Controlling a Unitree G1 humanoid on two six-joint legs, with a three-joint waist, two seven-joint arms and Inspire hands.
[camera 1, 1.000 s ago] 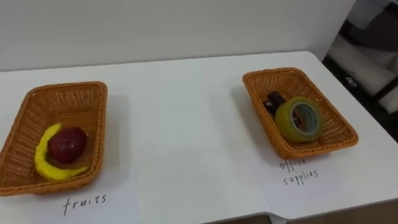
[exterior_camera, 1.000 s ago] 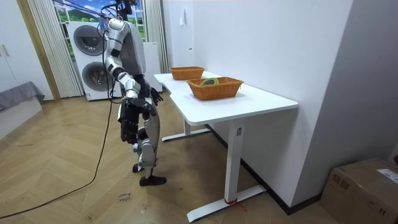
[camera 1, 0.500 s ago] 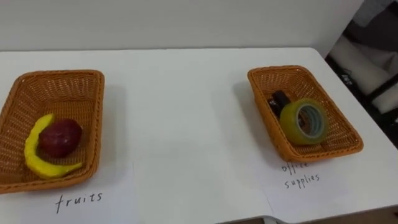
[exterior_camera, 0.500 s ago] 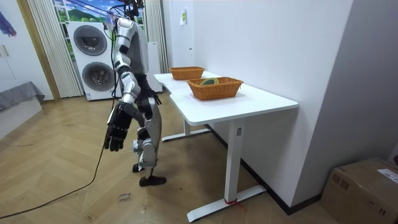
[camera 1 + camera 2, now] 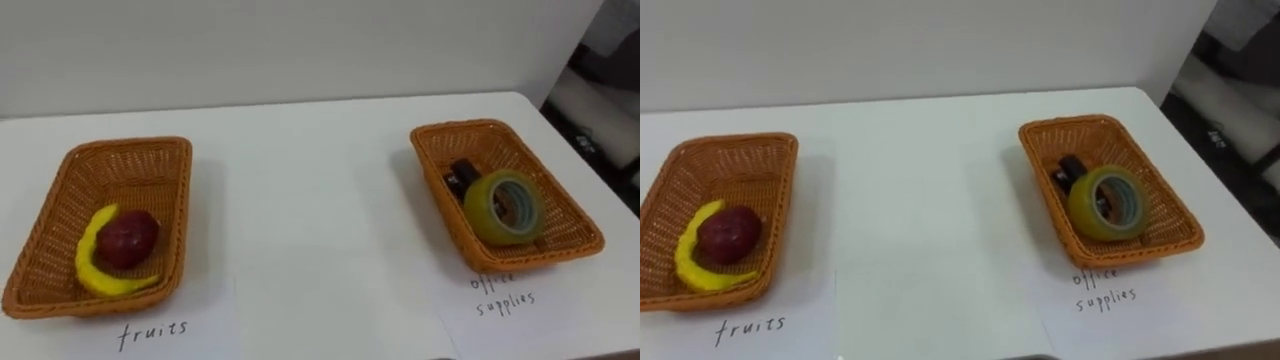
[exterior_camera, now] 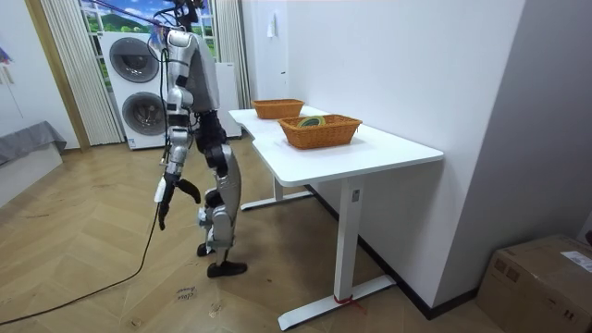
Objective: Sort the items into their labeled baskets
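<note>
Banana (image 5: 88, 262) and red fruit (image 5: 126, 240) are seen in the left basket (image 5: 130, 146), tape (image 5: 480, 215) and a dark item (image 5: 463, 176) in the right basket (image 5: 470, 127). All lie above and well apart from the right hand (image 6: 165, 199), which is hung low off the table (image 5: 310, 200) edge; its fingers are open. Bare tabletop is left between the baskets. Basket contents are made out in the eye views, the hand in the room view.

Open lane: a broad bare stretch of tabletop (image 5: 310, 200) is left between the fruit basket (image 5: 183, 220) and the office-supplies basket (image 5: 437, 195). The far edge is closed off by the wall (image 5: 300, 50).
</note>
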